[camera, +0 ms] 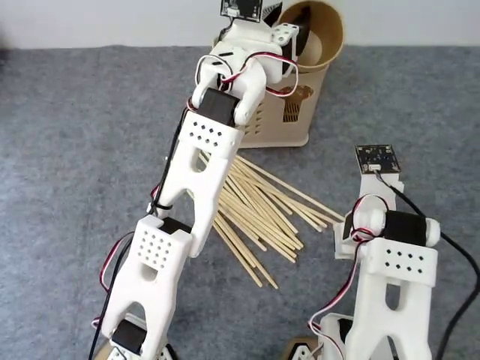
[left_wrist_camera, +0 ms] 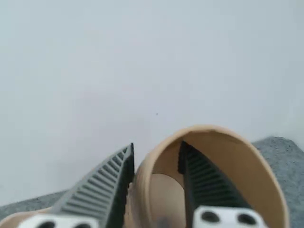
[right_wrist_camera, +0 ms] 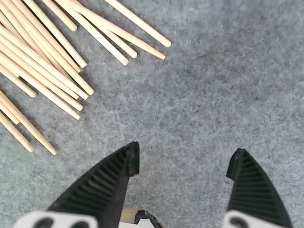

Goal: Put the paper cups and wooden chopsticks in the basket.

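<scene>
**Paper cup at basket; chopsticks loose on mat**

Left arm: extended across the table to the far edge. The left gripper (left_wrist_camera: pixel 156 147) stands part open around the paper cup's wall, with one ribbed finger (left_wrist_camera: pixel 204 185) inside the mouth and the other outside against the rim. The cup lies on its side, mouth towards the overhead camera, above the top of the pale cut-out basket (camera: pixel 292 127). Whether the cup touches the basket rim cannot be determined from the high view.

Right arm: folded near the front edge, right of the pile. The right gripper (right_wrist_camera: pixel 185 151) points down at the grey mat (camera: pixel 75 150), jaws spread wide and holding nothing.

Wooden chopsticks (camera: pixel 259 210): a loose fan lying flat on the mat between the two arms, just in front of the basket. Their near ends lie beside the right gripper without touching it
</scene>
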You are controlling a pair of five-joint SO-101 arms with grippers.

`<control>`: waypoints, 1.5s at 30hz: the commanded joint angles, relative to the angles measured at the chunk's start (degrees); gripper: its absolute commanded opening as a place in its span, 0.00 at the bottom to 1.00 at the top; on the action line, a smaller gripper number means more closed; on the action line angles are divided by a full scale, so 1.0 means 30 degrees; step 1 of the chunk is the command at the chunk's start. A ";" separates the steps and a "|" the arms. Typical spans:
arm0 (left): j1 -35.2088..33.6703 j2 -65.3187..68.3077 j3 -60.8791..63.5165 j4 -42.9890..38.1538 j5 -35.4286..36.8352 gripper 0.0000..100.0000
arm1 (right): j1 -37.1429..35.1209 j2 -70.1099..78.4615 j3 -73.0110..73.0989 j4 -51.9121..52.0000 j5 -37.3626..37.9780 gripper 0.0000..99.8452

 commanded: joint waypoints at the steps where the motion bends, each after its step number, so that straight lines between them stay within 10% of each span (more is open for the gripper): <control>1: -0.0029 -0.0293 -0.1861 0.0234 0.0147 0.11 | -0.0132 -0.0542 -0.0147 -0.0249 -0.0059 0.31; 19: 0.0029 0.0029 -0.6432 0.5333 0.0029 0.11 | -0.0132 -0.0542 -0.0147 -0.0249 -0.0117 0.31; 34: -0.0440 -0.5040 -0.7575 1.5297 -0.2403 0.10 | -0.0132 -0.0542 -0.0147 -0.0249 -0.0117 0.31; 45: -0.6623 -0.8000 -0.5875 1.8960 -0.2901 0.07 | -0.0249 -0.0542 -0.0205 -0.0278 -0.0029 0.31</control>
